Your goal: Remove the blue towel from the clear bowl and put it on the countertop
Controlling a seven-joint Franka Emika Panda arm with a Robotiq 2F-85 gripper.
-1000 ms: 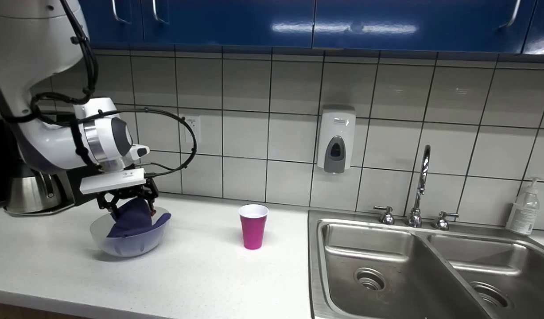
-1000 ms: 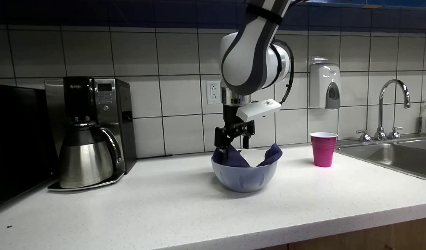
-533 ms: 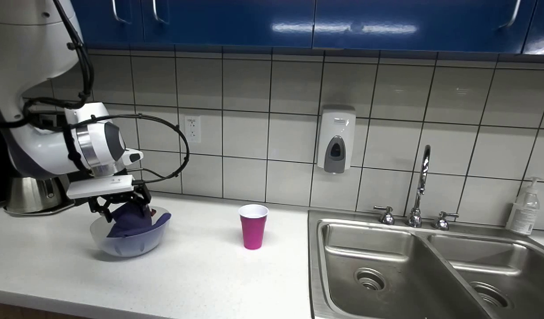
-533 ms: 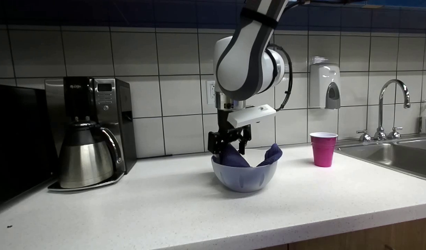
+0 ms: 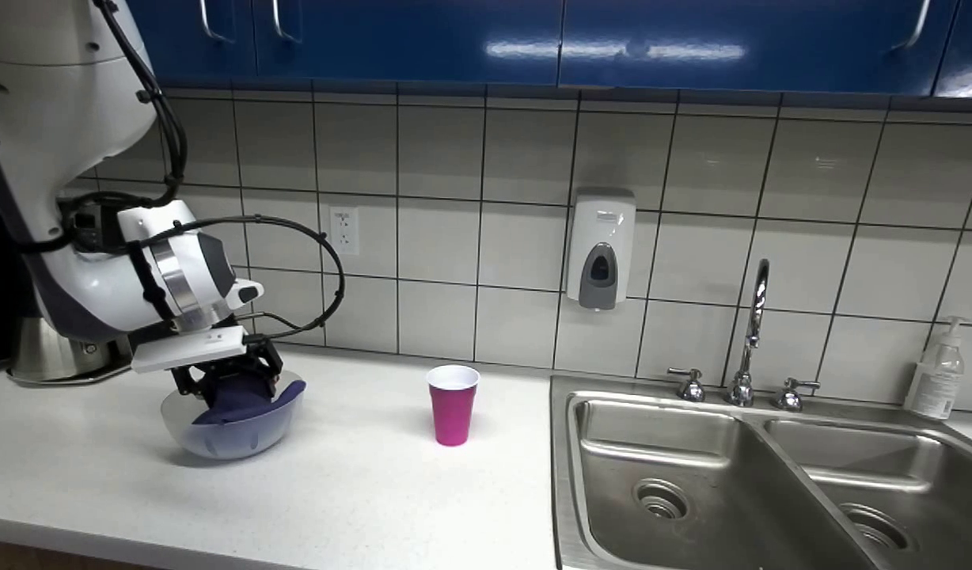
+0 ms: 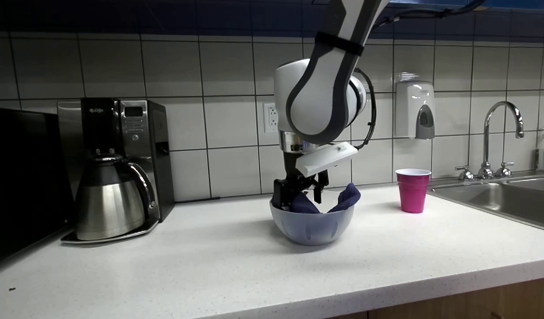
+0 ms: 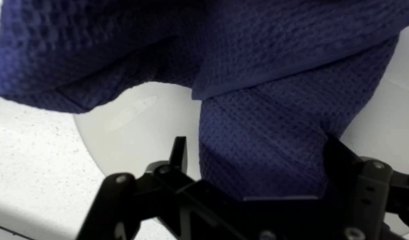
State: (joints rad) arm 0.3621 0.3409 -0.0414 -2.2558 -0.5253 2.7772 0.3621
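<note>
"Blue towel [image 7: 291, 50]: where is it?"

"In the clear bowl [image 6: 314, 228], folded over itself, one end poking above the rim. The bowl stands on the countertop [image 5: 391, 507]."

"And your gripper [image 7: 256, 146]?"

"Wide, pointing down at the bowl, with part of the towel between my fingers [image 7: 180, 150]. In the wrist view a strip of bowl shows between one finger and the towel; the other finger overlaps the towel's edge."

"What's nearby?"

"A pink cup [image 5: 453, 408], upright, apart from the bowl, on the side toward the sink [image 5: 561, 475]."
</note>
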